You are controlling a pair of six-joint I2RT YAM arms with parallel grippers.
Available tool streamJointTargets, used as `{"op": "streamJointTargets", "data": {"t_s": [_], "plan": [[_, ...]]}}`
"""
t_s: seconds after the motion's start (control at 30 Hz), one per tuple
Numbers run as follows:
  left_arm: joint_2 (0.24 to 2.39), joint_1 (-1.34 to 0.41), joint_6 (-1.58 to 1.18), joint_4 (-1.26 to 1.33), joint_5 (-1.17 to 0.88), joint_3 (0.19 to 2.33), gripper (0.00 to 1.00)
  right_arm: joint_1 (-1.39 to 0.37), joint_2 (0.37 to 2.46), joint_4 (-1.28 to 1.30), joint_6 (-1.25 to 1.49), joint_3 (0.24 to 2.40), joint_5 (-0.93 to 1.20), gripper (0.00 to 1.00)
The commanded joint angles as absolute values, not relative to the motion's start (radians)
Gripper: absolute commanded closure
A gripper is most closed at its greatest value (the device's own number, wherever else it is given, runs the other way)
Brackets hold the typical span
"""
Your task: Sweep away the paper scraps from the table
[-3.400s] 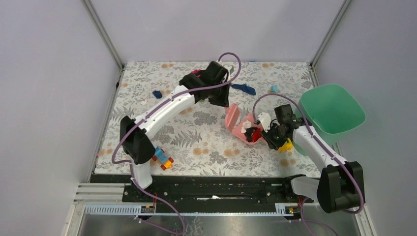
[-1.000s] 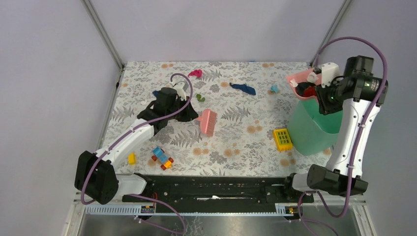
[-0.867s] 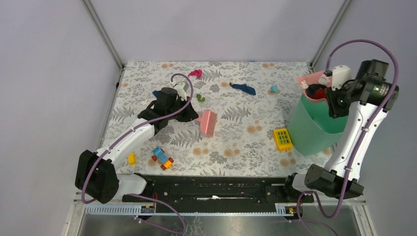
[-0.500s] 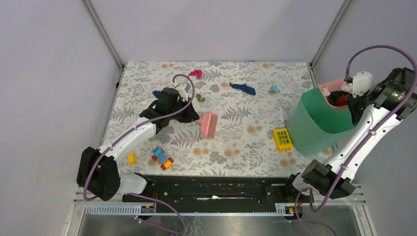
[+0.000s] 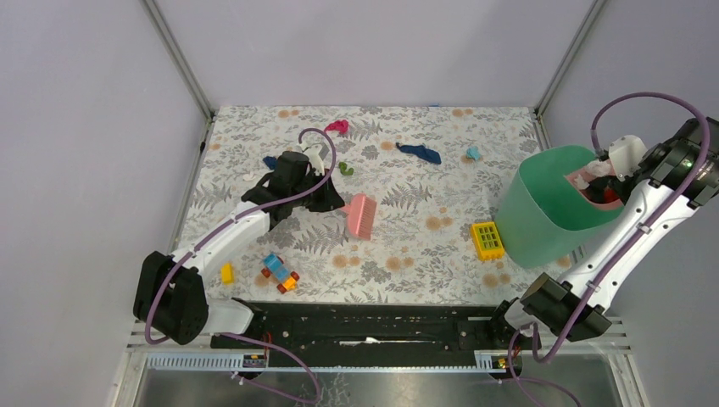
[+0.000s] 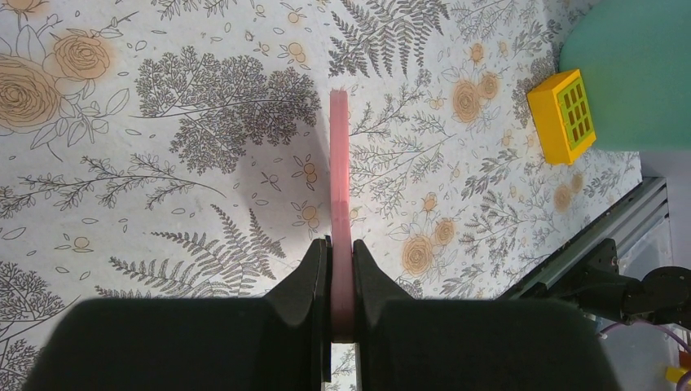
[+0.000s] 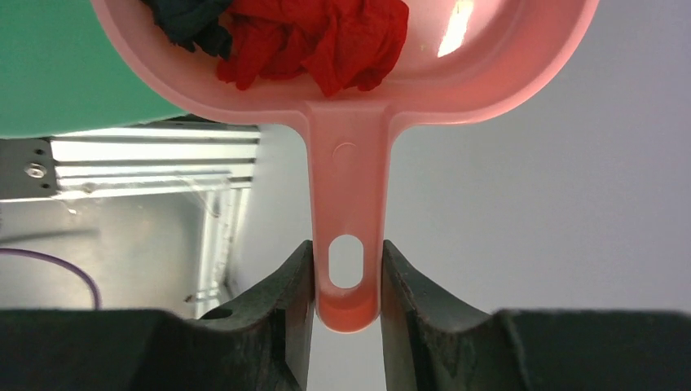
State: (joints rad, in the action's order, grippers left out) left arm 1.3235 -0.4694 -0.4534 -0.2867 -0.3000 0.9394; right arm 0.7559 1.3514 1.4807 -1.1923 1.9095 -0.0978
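Note:
My left gripper (image 5: 333, 203) is shut on the handle of a pink brush (image 5: 359, 214), held low over the table (image 5: 407, 250); it shows edge-on in the left wrist view (image 6: 339, 163), between my left gripper's (image 6: 341, 252) fingers. My right gripper (image 7: 346, 277) is shut on the handle of the pink dustpan (image 7: 350, 90), which holds red (image 7: 326, 37) and dark (image 7: 187, 16) paper scraps. The dustpan (image 5: 591, 183) hangs over the green bin's (image 5: 543, 212) mouth. Magenta (image 5: 337, 126), dark blue (image 5: 421, 153), teal (image 5: 473, 153) and green (image 5: 345, 168) scraps lie on the table's far half.
A yellow grid-topped block (image 5: 487, 240) stands left of the bin, also in the left wrist view (image 6: 568, 114). Toy bricks (image 5: 280, 273) and a small yellow brick (image 5: 226, 273) lie near the front left. Metal frame posts rise at the far corners.
My right arm lifted the loaded dustpan off the table, swung it right and brought it over the bin's mouth. My left arm drew back left with the brush, then held still.

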Motion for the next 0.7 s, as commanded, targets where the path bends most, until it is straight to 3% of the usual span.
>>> {"op": "streamJointTargets", "data": {"t_s": [0.0, 0.67], "plan": [[1.325, -0.466, -0.459, -0.239, -0.329, 0.954, 1.00, 0.761, 1.376, 1.482, -1.345, 1.984, -0.211, 1.00], [1.326, -0.466, -0.461, -0.240, -0.336, 0.954, 1.00, 0.759, 1.389, 1.293, -1.668, 1.981, -0.411, 1.00]]}}
